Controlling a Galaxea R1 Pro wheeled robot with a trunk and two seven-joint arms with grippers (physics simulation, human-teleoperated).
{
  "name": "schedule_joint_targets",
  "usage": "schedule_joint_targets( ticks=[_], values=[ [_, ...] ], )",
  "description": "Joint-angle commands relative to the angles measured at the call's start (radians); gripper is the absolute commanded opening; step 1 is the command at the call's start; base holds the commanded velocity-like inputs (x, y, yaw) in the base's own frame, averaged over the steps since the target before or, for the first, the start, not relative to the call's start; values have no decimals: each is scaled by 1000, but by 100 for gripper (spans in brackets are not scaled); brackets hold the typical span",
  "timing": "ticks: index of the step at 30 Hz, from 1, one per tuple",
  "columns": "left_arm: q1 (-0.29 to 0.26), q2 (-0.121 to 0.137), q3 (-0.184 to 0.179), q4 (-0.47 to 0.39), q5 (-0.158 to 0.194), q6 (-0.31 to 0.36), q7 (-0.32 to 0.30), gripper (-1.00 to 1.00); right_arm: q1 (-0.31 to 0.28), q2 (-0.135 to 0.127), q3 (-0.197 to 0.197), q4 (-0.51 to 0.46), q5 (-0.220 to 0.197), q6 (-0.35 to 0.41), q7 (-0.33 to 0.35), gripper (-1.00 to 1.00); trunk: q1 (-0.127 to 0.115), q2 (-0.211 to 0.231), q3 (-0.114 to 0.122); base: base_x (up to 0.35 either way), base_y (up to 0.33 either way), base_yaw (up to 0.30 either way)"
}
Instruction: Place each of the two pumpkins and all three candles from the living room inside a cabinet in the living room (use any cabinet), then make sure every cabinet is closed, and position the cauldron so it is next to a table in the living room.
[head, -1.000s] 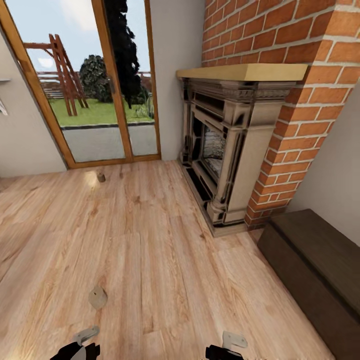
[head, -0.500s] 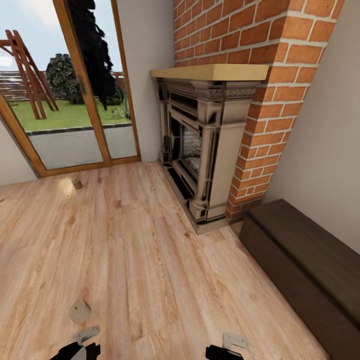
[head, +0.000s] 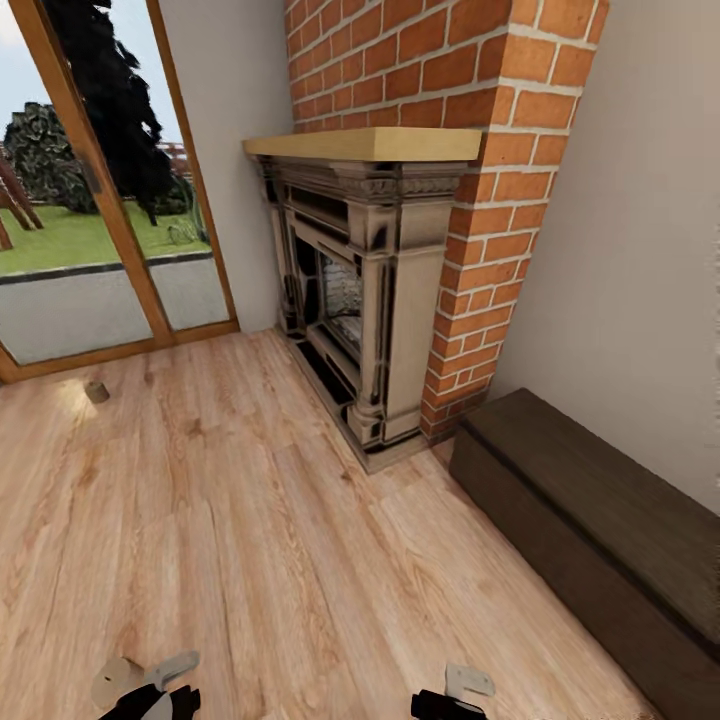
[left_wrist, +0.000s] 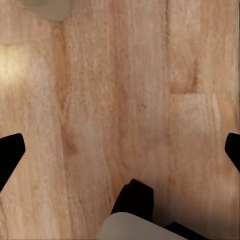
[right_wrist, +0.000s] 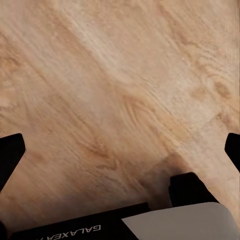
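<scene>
Candles (head: 96, 392) loose on floor (head: 250, 520) at ten and seven o'clock; cabinet (head: 600, 540) at four, shut. Tools (left_wrist: 120, 150) spread, empty, tucked low for driving.

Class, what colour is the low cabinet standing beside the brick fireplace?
Dark brown wood; the cabinet shows best in the head view, right of the fireplace.

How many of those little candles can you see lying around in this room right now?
2. One candle sits on the wood floor near the glass door. The other lies on the floor just by the left gripper. More may be out of view.
</scene>
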Motion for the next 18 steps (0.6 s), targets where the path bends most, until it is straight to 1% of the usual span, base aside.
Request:
schedule_joint_targets(
  ticks=[1,7,18],
  values=[
    [0,0,0,0,0,0,0,100,0,0,0,0,0,0,0,100,0,0,0,91,191,-278],
    [0,-2,0,0,0,-1,0,100,0,0,0,1,0,-1,0,100,0,0,0,30,160,-278],
    [0,-2,0,0,0,-1,0,100,0,0,-1,2,0,-2,0,100,0,0,0,1,16,-278]
  ],
)
